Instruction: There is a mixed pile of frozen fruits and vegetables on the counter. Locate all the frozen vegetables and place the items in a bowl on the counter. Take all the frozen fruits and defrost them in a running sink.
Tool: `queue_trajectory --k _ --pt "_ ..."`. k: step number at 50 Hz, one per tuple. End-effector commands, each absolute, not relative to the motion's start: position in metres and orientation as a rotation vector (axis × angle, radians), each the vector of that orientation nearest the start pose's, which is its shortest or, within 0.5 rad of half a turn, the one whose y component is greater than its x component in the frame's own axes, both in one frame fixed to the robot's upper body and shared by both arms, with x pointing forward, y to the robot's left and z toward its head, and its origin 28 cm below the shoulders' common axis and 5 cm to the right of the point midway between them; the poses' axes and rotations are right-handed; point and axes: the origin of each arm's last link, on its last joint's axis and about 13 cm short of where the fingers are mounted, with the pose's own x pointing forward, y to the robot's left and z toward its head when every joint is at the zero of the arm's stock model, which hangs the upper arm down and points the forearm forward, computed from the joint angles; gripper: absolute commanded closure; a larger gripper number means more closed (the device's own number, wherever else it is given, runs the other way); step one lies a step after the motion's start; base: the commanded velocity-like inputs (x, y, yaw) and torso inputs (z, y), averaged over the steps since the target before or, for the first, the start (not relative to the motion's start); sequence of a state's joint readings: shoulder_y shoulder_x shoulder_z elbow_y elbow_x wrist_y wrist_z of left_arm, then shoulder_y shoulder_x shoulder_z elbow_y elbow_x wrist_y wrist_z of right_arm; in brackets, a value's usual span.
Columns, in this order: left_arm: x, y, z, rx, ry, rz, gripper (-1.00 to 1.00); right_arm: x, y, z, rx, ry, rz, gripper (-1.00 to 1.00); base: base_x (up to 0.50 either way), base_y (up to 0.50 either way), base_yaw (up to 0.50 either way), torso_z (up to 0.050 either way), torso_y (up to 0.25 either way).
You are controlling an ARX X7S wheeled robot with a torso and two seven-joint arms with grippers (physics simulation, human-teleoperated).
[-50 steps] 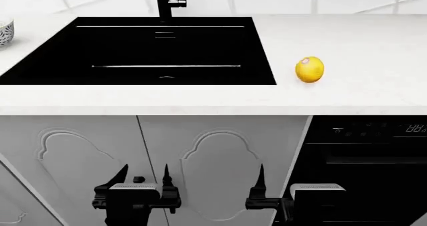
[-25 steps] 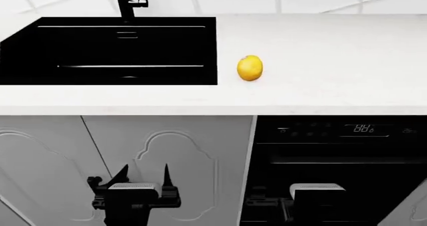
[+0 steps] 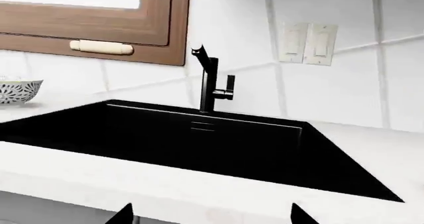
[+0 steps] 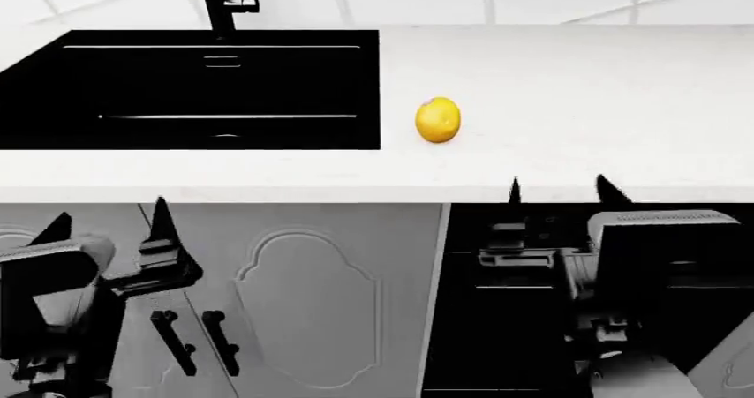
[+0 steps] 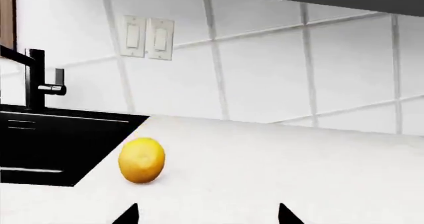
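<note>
A home kitchen: a black sink (image 4: pixel 189 89) with a tall black faucet (image 3: pixel 210 82) is set into a white marble-look surface (image 4: pixel 589 89), backed by white wall tiles (image 5: pixel 265 70) carrying light switches (image 5: pixel 147 37). Panelled cabinet doors (image 4: pixel 306 301) and a built-in oven (image 4: pixel 518 239) sit below, beside a wood-framed window (image 3: pixel 99 25).

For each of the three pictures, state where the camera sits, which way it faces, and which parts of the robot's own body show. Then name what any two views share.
Head view: on the robot's head, looking forward and down over the counter, sink and lemon; the left tool and right tool both show, open, below the counter edge.
Left wrist view: near the left tool, facing the sink, faucet and bowl; only fingertips show.
Right wrist view: near the right tool, facing the lemon and tiled wall; only fingertips show.
Shared: all three show the sink and faucet; head and right wrist share the lemon.
</note>
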State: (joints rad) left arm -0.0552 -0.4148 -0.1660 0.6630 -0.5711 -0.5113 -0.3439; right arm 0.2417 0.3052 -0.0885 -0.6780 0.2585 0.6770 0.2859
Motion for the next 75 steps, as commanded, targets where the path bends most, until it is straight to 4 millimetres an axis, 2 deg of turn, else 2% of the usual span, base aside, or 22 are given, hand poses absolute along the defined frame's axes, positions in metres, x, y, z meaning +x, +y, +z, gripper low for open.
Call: queue_trajectory --k 1,4,8,11,13,15,18,22,34,41,56,62,65,70,75 --pt "0.137 0.268 0.284 0.141 -0.395 0.074 -1.0 0.184 -0.134 0.304 -0.305 -0.635 -0.335 -1.0 0.0 0.0 0.0 0.0 0.0" --pt "0.138 0.264 0.317 0.175 -0.422 0.068 -1.0 0.168 -0.123 0.341 -0.237 -0.658 -0.443 -1.0 0.0 0.0 0.0 0.0 0.0" --pt "0.142 0.257 0.365 0.209 -0.469 0.065 -1.0 0.136 -0.117 0.373 -0.319 -0.38 -0.114 -1.0 0.0 0.0 0.0 0.0 0.0" --pt "0.147 0.253 0.401 0.237 -0.483 0.076 -1.0 0.141 -0.115 0.398 -0.361 -0.325 -0.139 -1.0 0.0 0.0 0.0 0.0 0.0" --pt "0.148 0.251 0.421 0.277 -0.484 0.099 -1.0 0.144 -0.113 0.408 -0.425 -0.288 -0.154 -1.0 0.0 0.0 0.0 0.0 0.0" --pt "0.151 0.251 0.437 0.319 -0.479 0.118 -1.0 0.146 -0.113 0.415 -0.487 -0.252 -0.168 -1.0 0.0 0.0 0.0 0.0 0.0" --pt "0.154 0.251 0.45 0.379 -0.453 0.144 -1.0 0.147 -0.112 0.423 -0.536 -0.224 -0.182 -1.0 0.0 0.0 0.0 0.0 0.0" --pt "0.16 0.254 0.451 0.49 -0.373 0.177 -1.0 0.15 -0.11 0.426 -0.555 -0.197 -0.168 -1.0 0.0 0.0 0.0 0.0 0.0" --pt "0.162 0.268 0.435 0.733 -0.163 0.218 -1.0 0.165 -0.107 0.401 -0.49 -0.115 -0.063 -1.0 0.45 0.0 0.0 0.0 0.0" --pt "0.16 0.272 0.429 0.743 -0.129 0.202 -1.0 0.169 -0.105 0.385 -0.442 -0.066 -0.003 -1.0 0.5 -0.01 0.0 0.0 0.0" --pt "0.155 0.276 0.426 0.746 -0.112 0.204 -1.0 0.171 -0.102 0.376 -0.369 -0.052 0.056 -1.0 0.5 -0.02 0.0 0.0 0.001" --pt "0.155 0.276 0.425 0.749 -0.108 0.202 -1.0 0.171 -0.098 0.369 -0.31 -0.036 0.088 -1.0 0.05 0.0 0.0 0.0 0.002" --pt "0.155 0.277 0.424 0.749 -0.107 0.206 -1.0 0.173 -0.092 0.367 -0.257 0.003 0.101 -1.0 0.0 0.0 0.0 0.0 0.0" --pt "0.154 0.278 0.424 0.746 -0.105 0.21 -1.0 0.172 -0.084 0.364 -0.057 0.08 0.187 -1.0 0.0 0.0 0.0 0.0 0.0" --pt "0.154 0.278 0.424 0.74 -0.106 0.204 -1.0 0.176 -0.07 0.348 0.06 0.222 0.277 -1.0 0.0 0.0 0.0 0.0 0.0"
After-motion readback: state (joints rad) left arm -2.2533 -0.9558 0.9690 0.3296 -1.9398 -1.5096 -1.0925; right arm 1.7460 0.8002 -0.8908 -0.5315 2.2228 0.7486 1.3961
